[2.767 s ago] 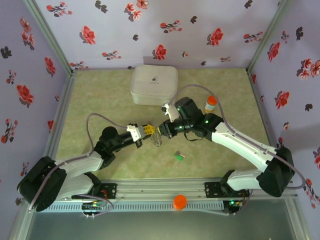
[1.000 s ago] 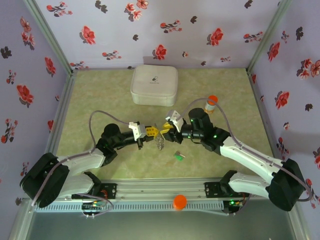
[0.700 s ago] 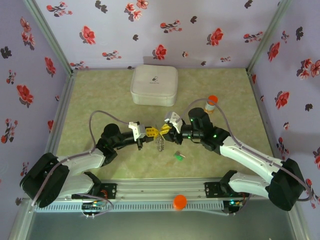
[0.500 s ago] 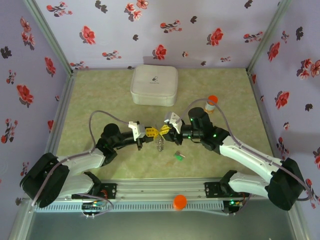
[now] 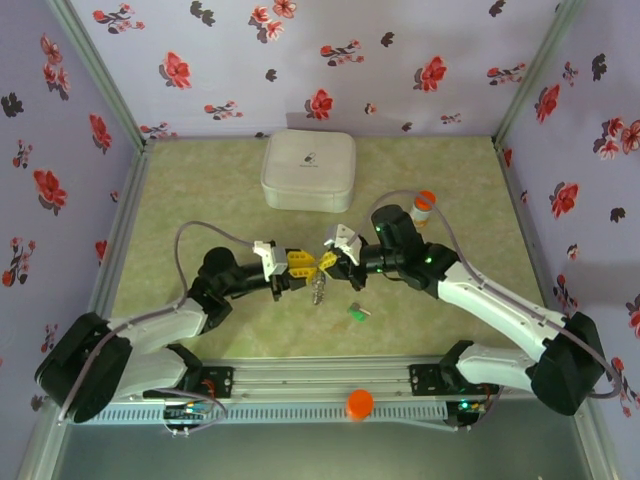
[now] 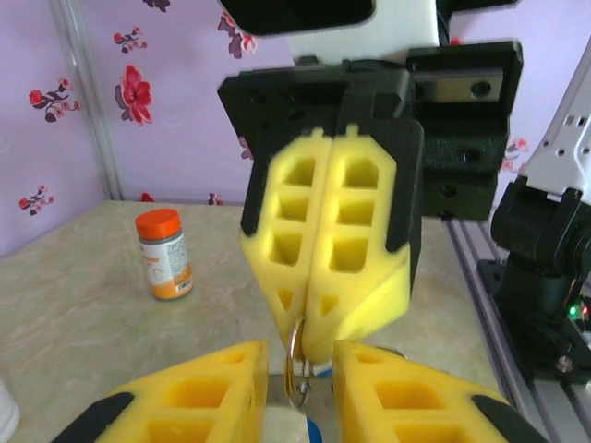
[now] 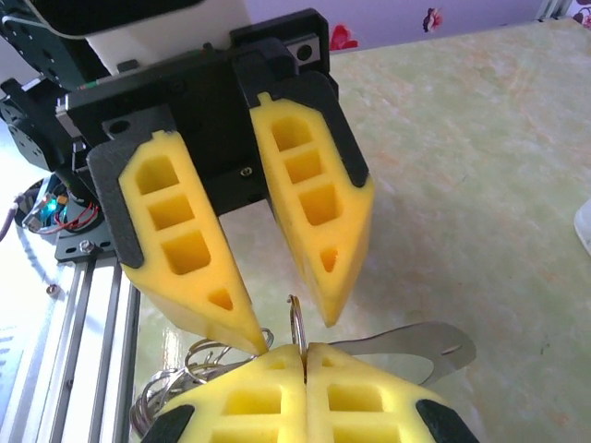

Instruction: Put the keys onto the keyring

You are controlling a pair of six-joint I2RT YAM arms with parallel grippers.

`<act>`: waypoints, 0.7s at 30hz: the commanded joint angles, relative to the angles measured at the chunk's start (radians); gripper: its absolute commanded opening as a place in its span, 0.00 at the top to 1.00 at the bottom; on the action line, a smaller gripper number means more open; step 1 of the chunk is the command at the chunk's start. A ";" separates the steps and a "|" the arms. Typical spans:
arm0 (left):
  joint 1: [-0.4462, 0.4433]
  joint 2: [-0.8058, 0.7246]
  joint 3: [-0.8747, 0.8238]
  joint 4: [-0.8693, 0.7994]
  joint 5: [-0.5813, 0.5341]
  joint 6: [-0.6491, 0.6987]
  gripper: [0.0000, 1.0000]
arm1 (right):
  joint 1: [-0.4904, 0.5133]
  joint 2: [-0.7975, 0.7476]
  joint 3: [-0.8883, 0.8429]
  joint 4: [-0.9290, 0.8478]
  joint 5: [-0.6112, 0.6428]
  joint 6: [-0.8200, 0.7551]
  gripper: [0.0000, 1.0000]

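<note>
Keyring (image 7: 295, 323) mostly hidden in right claw (image 7: 304, 352)

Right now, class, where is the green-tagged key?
In the top view, the green-tagged key lies on the table, right of centre, just toward the near edge from the right gripper.

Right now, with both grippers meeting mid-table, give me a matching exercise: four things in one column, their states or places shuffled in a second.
Things:
1. left gripper
2. right gripper
3. green-headed key
4. orange-capped bottle

States or places:
A. standing upright on the table, on the far side of the right arm
B. shut on the keyring
C. open, fingers apart
D. lying flat on the table, nearer the arm bases than both grippers

Pairs: 1-C, 2-B, 3-D, 4-A
</note>
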 commanded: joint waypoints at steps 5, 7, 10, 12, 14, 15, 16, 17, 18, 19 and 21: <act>-0.002 -0.111 0.098 -0.394 -0.034 0.193 0.73 | 0.050 0.075 0.179 -0.290 0.130 -0.166 1.00; -0.002 -0.112 0.114 -0.431 -0.040 0.219 0.74 | 0.073 0.099 0.216 -0.334 0.165 -0.200 1.00; -0.002 -0.105 0.134 -0.468 -0.040 0.244 0.74 | 0.090 0.128 0.261 -0.372 0.188 -0.226 1.00; -0.002 -0.104 0.139 -0.482 -0.040 0.257 0.75 | 0.094 0.131 0.274 -0.374 0.186 -0.231 1.00; -0.001 -0.106 0.137 -0.488 -0.041 0.266 0.75 | 0.097 0.132 0.280 -0.373 0.184 -0.236 1.00; 0.000 -0.109 0.137 -0.494 -0.043 0.271 0.75 | 0.098 0.130 0.283 -0.373 0.180 -0.235 1.00; 0.000 -0.109 0.138 -0.504 -0.042 0.275 0.75 | 0.099 0.128 0.283 -0.370 0.178 -0.236 1.00; 0.000 -0.110 0.140 -0.510 -0.043 0.275 0.76 | 0.099 0.125 0.281 -0.367 0.176 -0.235 1.00; -0.001 -0.109 0.140 -0.517 -0.042 0.275 0.75 | 0.101 0.125 0.280 -0.364 0.175 -0.233 1.00; 0.000 -0.104 0.145 -0.524 -0.036 0.276 0.75 | 0.102 0.125 0.280 -0.363 0.170 -0.234 1.00; 0.000 -0.093 0.154 -0.529 -0.021 0.276 0.76 | 0.107 0.126 0.279 -0.357 0.166 -0.232 1.00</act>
